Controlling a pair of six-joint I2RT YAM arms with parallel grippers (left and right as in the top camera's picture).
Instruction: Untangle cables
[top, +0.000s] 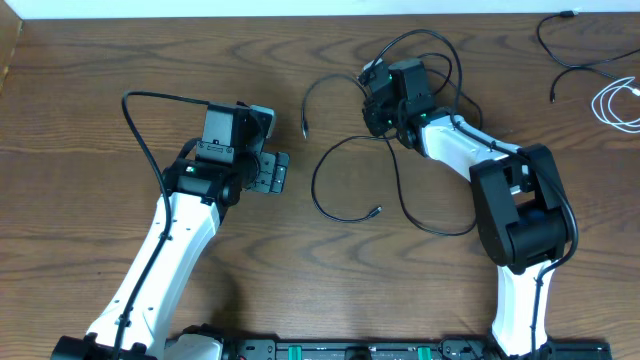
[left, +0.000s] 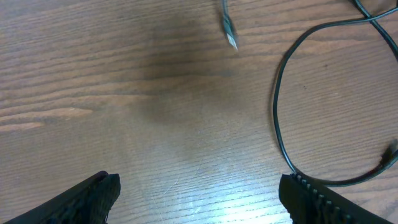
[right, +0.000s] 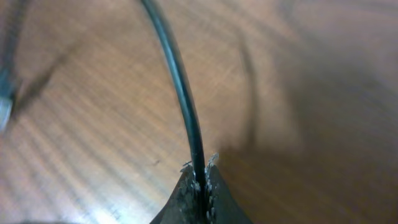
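Right fingers (right: 191, 182) are pinched tight on a black cable (right: 180, 87), which arcs away from them above the worktop (top: 100, 60). The left fingers (top: 272, 172) are spread wide and hold nothing, just beside the tangled black cables (top: 330, 200) looping across the middle. A white cable (top: 612, 105) lies well apart at the far right edge.

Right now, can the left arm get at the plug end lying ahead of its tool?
Probably yes. The left tool is open, and the plug end lies just ahead with nothing between them. The black cable loop sits off to one side.
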